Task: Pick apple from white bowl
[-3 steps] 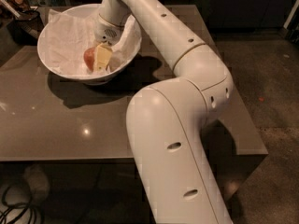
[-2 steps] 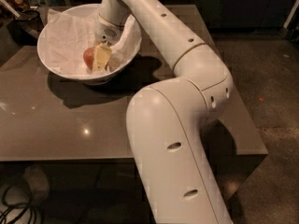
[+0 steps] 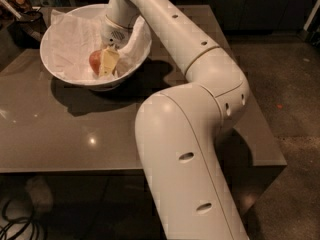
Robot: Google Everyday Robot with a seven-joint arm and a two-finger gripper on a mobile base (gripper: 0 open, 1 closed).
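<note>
step: we reckon grasping | white two-finger gripper point(image 3: 112, 64) inside wide white paper-lined bowl point(image 3: 44, 51) | small reddish-orange apple point(image 3: 94, 61) right against it (clenched or loose? can't tell) | next: secure hold, lift clear

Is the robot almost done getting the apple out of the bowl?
About halfway. Done: the pincer is down inside the white bowl. In hand: the pincer is right against the apple. Left: the apple lies on the crumpled paper in the bowl and is not lifted yet, so it has to be raised out.
</note>
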